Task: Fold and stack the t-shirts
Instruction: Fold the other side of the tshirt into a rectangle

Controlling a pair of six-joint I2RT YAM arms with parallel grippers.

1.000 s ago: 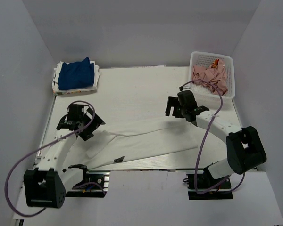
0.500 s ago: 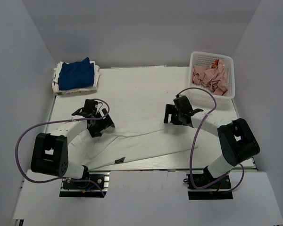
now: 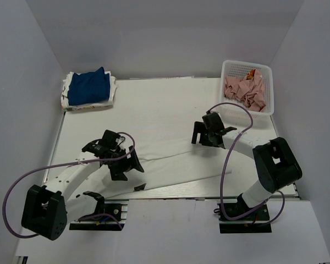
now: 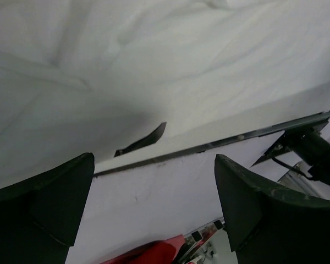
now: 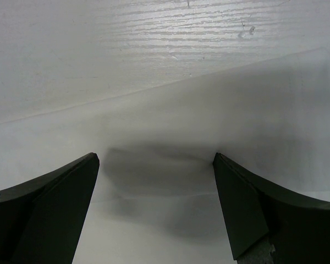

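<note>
At six o'clock, along the table's near edge, the big white t-shirt [image 3: 176, 165] lies flat in a long slanting band running from seven toward four o'clock. Its small dark neck label [image 4: 143, 142] is just inside the near hem. I cannot tell whether it has had a first fold; it is certainly not a neat rectangle yet.

The left pincer [image 4: 153, 160] hangs low over the shirt's near-left part, jaws spread wide and empty. The right pincer [image 5: 155, 159] is over the shirt's far edge at about three o'clock, also wide open with nothing between its fingers.

At ten o'clock, in the far left corner, a pile of folded shirts [image 3: 88, 88] sits with a blue one on top, so that much looks done. By my judgement the white shirt has yet to be folded and stacked there.

At one o'clock a white basket [image 3: 247, 65] holds crumpled pinkish cloth [image 3: 245, 91], perhaps more work.

The table [image 3: 165, 104] is pale, faintly grained board, closed in by plain grey-white walls [image 3: 154, 33].
</note>
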